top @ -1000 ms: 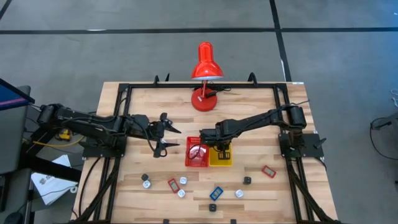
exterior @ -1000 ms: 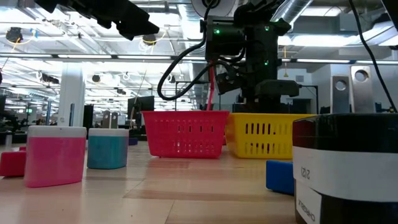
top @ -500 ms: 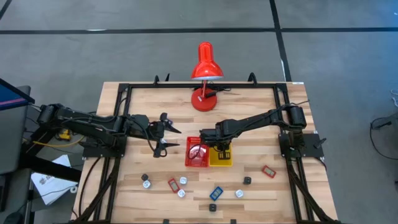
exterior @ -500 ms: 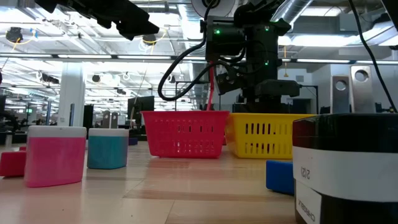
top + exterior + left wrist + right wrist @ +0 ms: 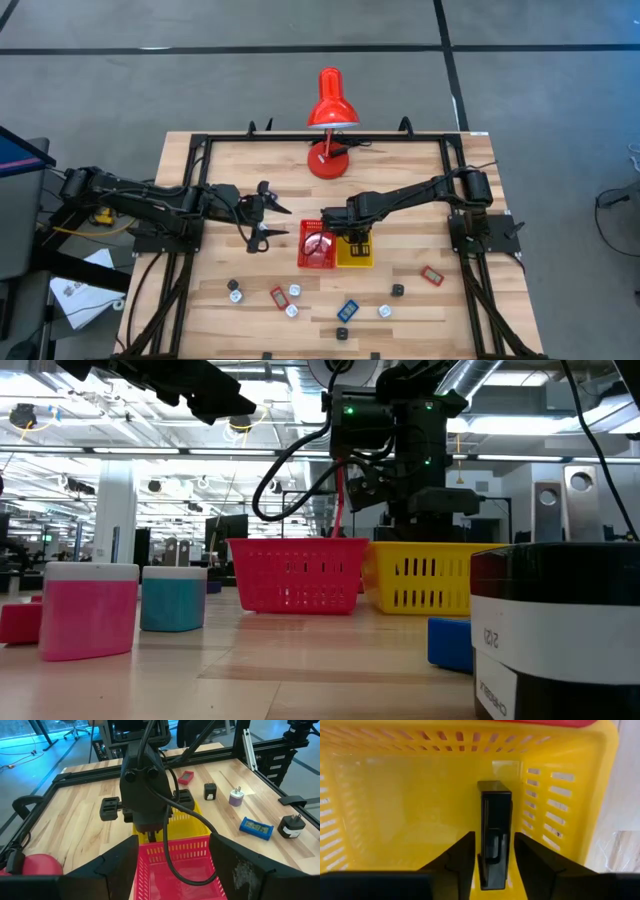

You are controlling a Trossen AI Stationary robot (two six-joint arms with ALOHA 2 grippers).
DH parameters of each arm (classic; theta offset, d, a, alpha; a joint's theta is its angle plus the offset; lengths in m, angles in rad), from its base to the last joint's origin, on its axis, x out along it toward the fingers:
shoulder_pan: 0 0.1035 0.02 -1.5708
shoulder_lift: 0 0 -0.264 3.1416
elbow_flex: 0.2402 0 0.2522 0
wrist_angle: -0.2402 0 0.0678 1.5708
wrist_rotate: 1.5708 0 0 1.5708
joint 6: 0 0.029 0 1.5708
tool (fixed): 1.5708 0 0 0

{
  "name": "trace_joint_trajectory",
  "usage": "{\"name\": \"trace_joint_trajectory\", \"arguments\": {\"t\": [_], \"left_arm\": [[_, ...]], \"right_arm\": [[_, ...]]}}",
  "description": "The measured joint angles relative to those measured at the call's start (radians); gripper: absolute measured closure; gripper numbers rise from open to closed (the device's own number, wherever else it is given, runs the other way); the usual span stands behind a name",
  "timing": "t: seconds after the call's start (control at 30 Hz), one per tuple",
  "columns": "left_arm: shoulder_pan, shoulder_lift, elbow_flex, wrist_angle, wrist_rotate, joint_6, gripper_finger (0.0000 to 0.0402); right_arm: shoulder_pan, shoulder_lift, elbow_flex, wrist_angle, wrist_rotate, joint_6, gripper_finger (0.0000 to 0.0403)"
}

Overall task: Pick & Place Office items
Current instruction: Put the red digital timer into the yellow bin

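Placing seems to be the step in hand: seen from above, the right gripper (image 5: 352, 243) hangs over the yellow tray (image 5: 354, 257), which sits touching the red tray (image 5: 316, 250) near the table's (image 5: 420, 180) middle. The left gripper (image 5: 272, 221) waits just to the left of the trays, its fingers spread wide and empty. Loose office items lie along the front strip of the table; I count ten: two red rectangles, one blue rectangle (image 5: 348, 310), four whitish pieces and three black ones. A red desk lamp (image 5: 330, 110) stands at the back edge

From table height, the two trays stand side by side with the right arm's wrist above the yellow one; a pink block (image 5: 90, 610), a teal one (image 5: 173, 598) and a black-and-white piece (image 5: 560, 630) loom close by

The left wrist view looks across the red tray at the right arm bent down into the yellow tray, with five items showing on the wood beyond

The right wrist view looks straight down into the yellow tray, where a black rectangular item (image 5: 494, 832) stands on edge between the fingertips. The fingers sit just beside it on either side, opening to let it go. The next move likely calls for opening fully and lifting clear without dragging the piece out
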Motion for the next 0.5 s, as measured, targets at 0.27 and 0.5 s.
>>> {"name": "trace_joint_trajectory", "arguments": {"t": [0.27,0.5], "left_arm": [[0.0,0.0,0.0,0.0,0.0,0.0,0.0166],[0.0,0.0,0.0,0.0,0.001,0.0,0.0166]], "right_arm": [[0.001,-0.017,0.006,-0.002,0.0,0.014,0.0235],[0.016,-0.071,0.084,-0.122,0.0,0.095,0.0227]]}}
